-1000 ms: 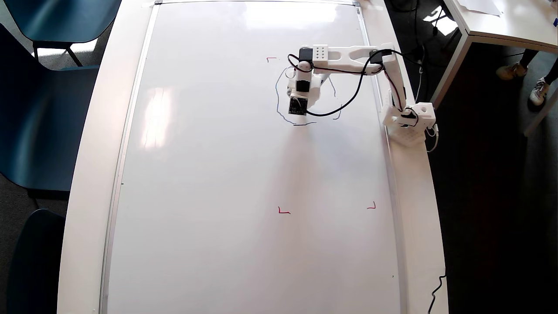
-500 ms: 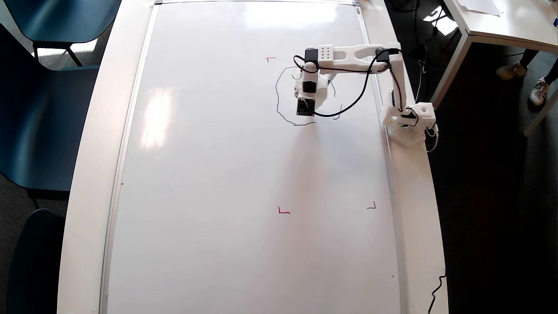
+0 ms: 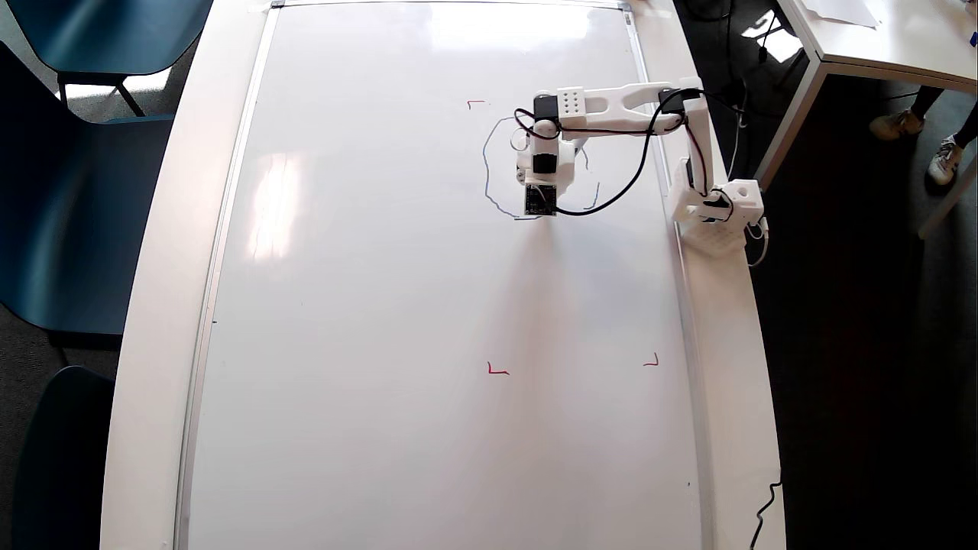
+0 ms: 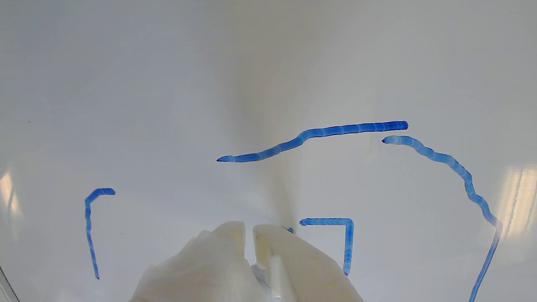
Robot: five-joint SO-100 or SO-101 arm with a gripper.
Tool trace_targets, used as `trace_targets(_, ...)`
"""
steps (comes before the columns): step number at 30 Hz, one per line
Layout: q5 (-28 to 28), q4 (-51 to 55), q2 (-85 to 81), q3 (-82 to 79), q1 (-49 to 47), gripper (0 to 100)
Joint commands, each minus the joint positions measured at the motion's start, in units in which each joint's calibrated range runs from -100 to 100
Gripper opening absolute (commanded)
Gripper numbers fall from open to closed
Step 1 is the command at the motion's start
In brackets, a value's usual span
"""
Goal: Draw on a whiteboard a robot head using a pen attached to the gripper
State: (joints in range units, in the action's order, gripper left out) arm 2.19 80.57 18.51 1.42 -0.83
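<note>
The whiteboard fills the overhead view. My gripper hangs over its upper right part, inside the partly drawn robot head, a thin wobbly blue outline. The wrist view looks down on the whiteboard and shows my gripper at the bottom edge, its two whitish fingers almost touching with only a thin slit between them. A small blue bit of ink shows just right of the right finger, at the start of a blue corner stroke. No pen is in view. Longer outline strokes run above and to the right.
The arm's white base sits on the table's right rim, with a black cable looping over the board. Red corner marks lie on the board. Blue chairs stand left; another table stands upper right.
In the overhead view the gripper and forearm have shifted right and slightly down, from the outline's left side toward its bottom stroke.
</note>
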Motion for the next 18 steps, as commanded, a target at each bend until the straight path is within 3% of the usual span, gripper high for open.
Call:
trace_targets(1,0.3,0.0,-2.5,0.9,-0.4,1)
trace_targets(18,0.8,-0.1,-3.4,3.6,-0.8,1)
